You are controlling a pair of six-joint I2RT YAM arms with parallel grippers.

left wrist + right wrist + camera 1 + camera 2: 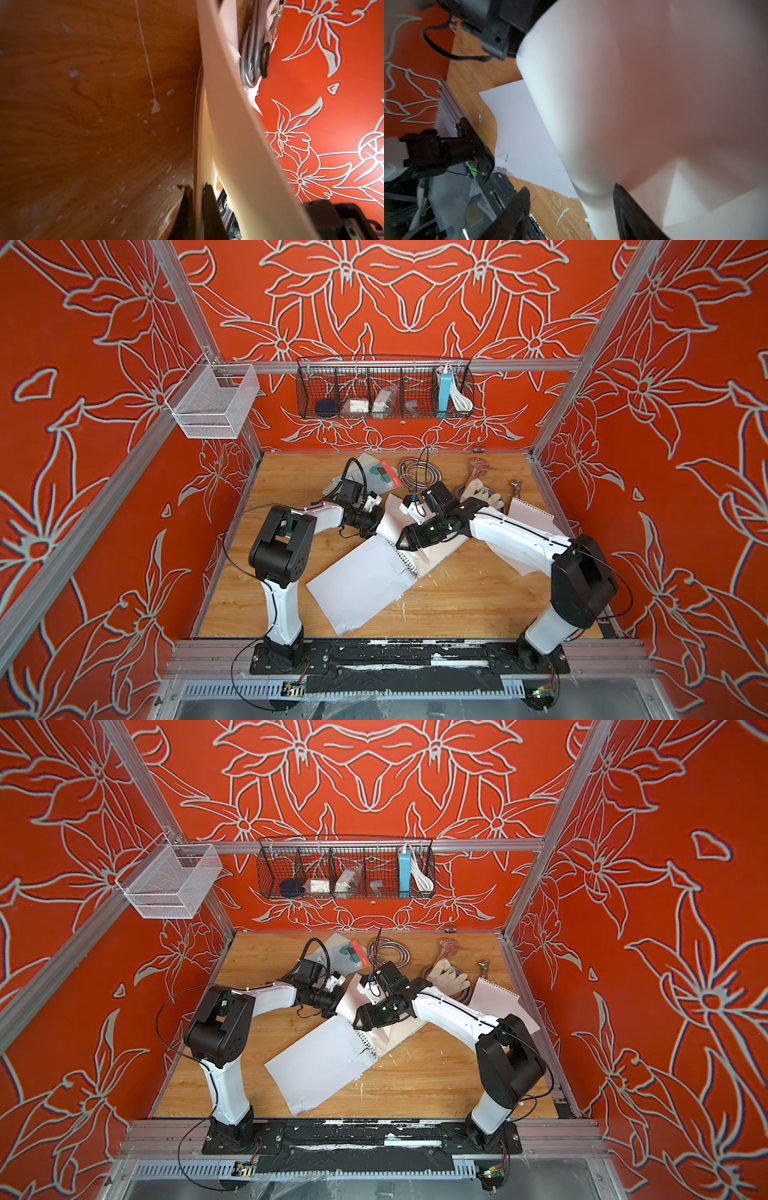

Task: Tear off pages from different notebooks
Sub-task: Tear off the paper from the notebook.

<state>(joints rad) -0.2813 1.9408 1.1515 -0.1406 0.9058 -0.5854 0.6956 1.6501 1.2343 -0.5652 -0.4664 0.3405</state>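
Left pincer [197, 209]: pressed together, pinching the edge of a lifted page [228, 135] raised above the counter [83, 124]. Right pincer [571, 188]: spread. The lifted page curls between its fingers and touches one, unclamped. Open notebook [407, 562] lies mid-counter between both arms, with a flat white page [357, 589] spread toward the left arm. Another spiral notebook lies near the counter's right edge.

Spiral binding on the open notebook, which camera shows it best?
A top view: the spiral binding lies uncovered on the open notebook, coils distinct. Both top views show it alike; the wrist views show curled paper, no coils.
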